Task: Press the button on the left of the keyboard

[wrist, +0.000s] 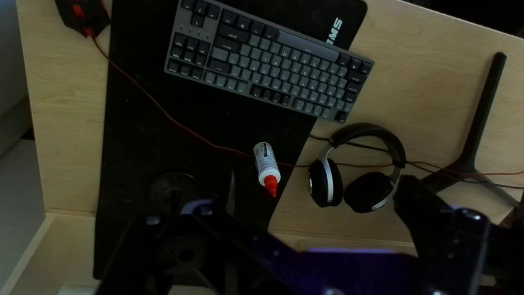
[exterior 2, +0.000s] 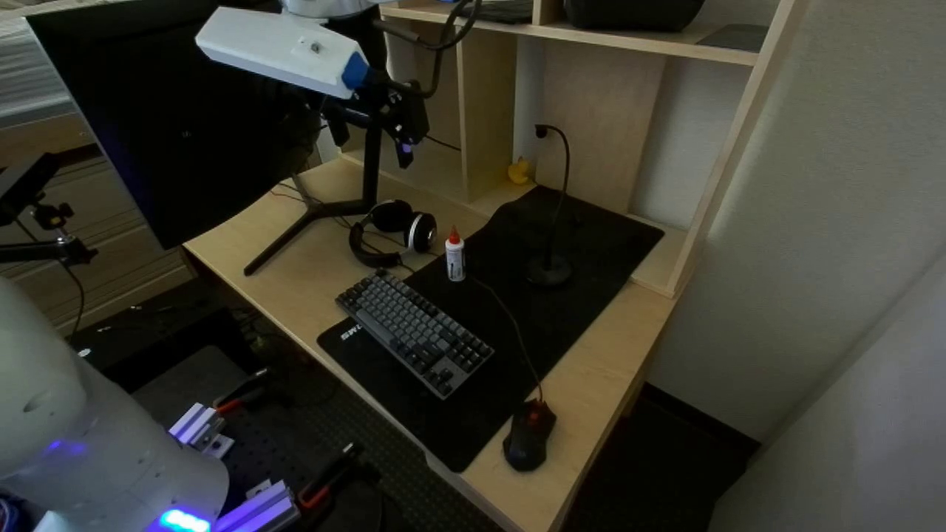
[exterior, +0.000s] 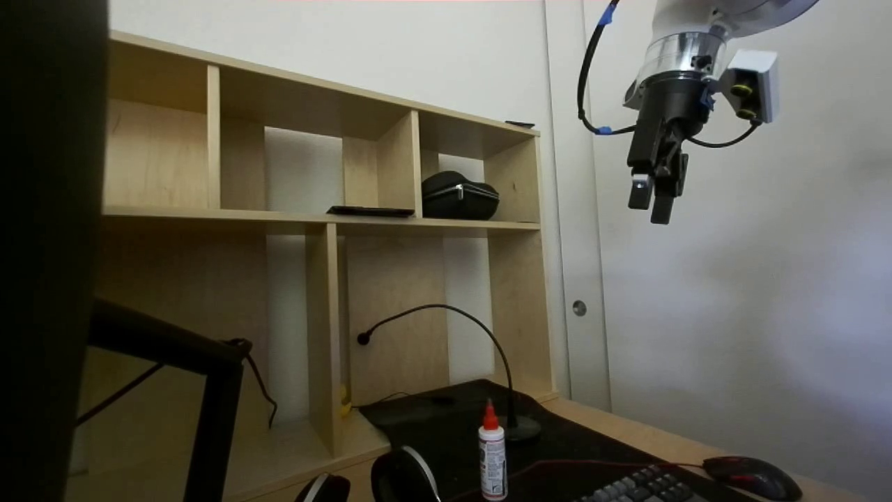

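The gripper [exterior: 651,207] hangs high above the black mat [exterior 2: 591,236], tips pointing down, well apart from it. Its jaws are released and spread wide: in the wrist view the dark fingers [wrist: 434,221] stand far apart, and the gap between them looks down on the mat's side edge and the wood next to it. Their outlines there are dark and blurred. In both exterior views the tips also show apart, with only background between them; the tool carries no load and is clear of everything on the mat.

The keyboard [wrist: 270,61] lies flat on the mat, near the corner bearing white lettering; its end away from the arrow keys juts past the mat's side edge, over the bare desk [exterior 2: 599,377]. A white bottle [exterior 2: 455,260] with a red cap stands upright on the mat, near that same edge. The headphones [wrist: 366,190] lie just beside that edge, and the monitor stand [exterior 2: 372,166] rests farther out from the mat. A gooseneck device [exterior 2: 550,271] stands on the mat. The mouse [exterior 2: 530,436] sits just beside the mat's opposite edge, its red cable [wrist: 215,146] crossing the mat.
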You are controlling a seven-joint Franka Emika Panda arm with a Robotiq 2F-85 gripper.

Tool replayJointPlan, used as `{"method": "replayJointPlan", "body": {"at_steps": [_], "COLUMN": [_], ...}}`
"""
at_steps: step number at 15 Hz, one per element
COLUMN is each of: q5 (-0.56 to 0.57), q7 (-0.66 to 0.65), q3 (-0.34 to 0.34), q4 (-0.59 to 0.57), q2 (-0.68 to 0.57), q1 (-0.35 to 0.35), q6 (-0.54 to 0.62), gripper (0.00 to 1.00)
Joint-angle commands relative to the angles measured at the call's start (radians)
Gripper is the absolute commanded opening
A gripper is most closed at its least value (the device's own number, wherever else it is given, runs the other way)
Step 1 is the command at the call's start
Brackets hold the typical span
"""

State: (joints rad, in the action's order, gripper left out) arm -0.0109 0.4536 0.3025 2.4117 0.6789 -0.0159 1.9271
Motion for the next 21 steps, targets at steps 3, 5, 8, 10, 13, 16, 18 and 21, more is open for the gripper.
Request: {"method": "replayJointPlan", "body": {"at_steps": [3, 5, 8, 10, 13, 16, 18, 21], "q5": [-0.082, -0.011, 0.039, 0.041, 0.034, -0.017, -0.018, -0.018], "q7": [0.067, 0.009, 0.059, 0.090, 0.067, 0.043, 0.042, 0.060], "q3": [-0.014, -0.013, 0.023, -0.003, -0.028, -0.019, -0.019, -0.015], "q4": [0.110, -0.002, -0.050, 0.024, 0.080, 0.024, 0.022, -0.013], "q2": [-0.006, -0.004, 0.052, 0.119, 0.171, 0.021, 0.028, 0.008], "q1": [-0.059, 0.017, 0.057, 0.034, 0.034, 0.006, 0.005, -0.004], "q6": [0.057, -0.002, -0.200, -0.200, -0.200, -0.087, -0.080, -0.192], "gripper": [1.00, 1.00, 1.00, 1.00, 1.00, 1.00, 1.00, 1.00]}}
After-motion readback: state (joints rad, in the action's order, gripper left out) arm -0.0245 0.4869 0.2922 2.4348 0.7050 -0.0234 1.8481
